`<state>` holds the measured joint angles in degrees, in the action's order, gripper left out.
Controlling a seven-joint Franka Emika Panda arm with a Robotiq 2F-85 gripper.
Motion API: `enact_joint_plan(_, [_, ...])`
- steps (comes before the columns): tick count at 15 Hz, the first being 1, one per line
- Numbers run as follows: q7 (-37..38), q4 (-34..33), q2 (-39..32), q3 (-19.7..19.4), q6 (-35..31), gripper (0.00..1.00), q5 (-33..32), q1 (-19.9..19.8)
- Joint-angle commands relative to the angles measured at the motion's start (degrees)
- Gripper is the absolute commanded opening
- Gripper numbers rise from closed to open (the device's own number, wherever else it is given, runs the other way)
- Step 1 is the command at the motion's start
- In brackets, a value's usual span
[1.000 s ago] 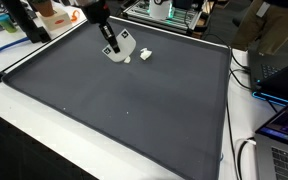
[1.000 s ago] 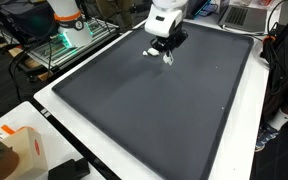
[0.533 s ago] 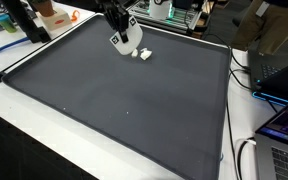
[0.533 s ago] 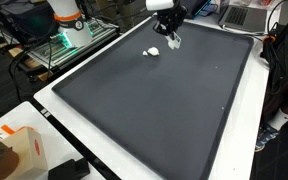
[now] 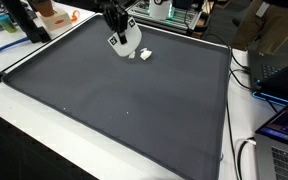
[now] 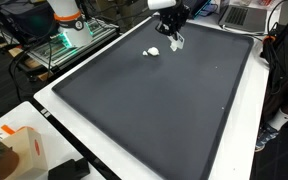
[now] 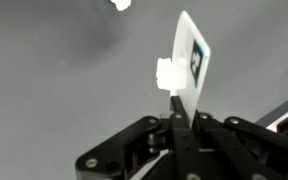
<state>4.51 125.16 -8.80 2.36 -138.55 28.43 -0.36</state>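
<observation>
My gripper (image 7: 178, 108) is shut on the upper edge of a thin white card (image 7: 190, 58), which stands upright and carries a dark printed square. A small white block (image 7: 166, 74) sticks to the card's side. In both exterior views the gripper (image 5: 117, 27) (image 6: 170, 22) hangs above the far end of the dark grey mat (image 5: 124, 105) (image 6: 154, 110) with the card (image 5: 128, 40) (image 6: 174, 40) below it. A small white lump (image 5: 143, 54) (image 6: 153, 51) (image 7: 121, 4) lies on the mat close beside the card, apart from it.
The white table rim (image 5: 44, 125) frames the mat. Laptops (image 5: 284, 125) and cables sit along one side. An orange-and-white box (image 6: 24, 150) stands at a corner, and equipment with green lights (image 6: 69, 40) stands behind the mat.
A second ago the gripper was lower above the mat beside the white lump. It has risen with the card and shifted toward the far edge; the lump stayed on the mat.
</observation>
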Motion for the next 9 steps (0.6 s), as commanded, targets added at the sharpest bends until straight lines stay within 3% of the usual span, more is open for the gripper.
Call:
enact_joint_plan(1, [-2.61, 2.11, -0.14, 2.16, -4.09, 0.01, 5.11, 0.88])
enact_joint_plan(5, [-3.58, 2.67, -4.04, 4.27, -12.92, 0.01, 4.27, 2.91])
enact_joint_plan(9, [-1.58, 4.01, -8.90, 3.96, -24.55, 0.01, -3.13, 5.03])
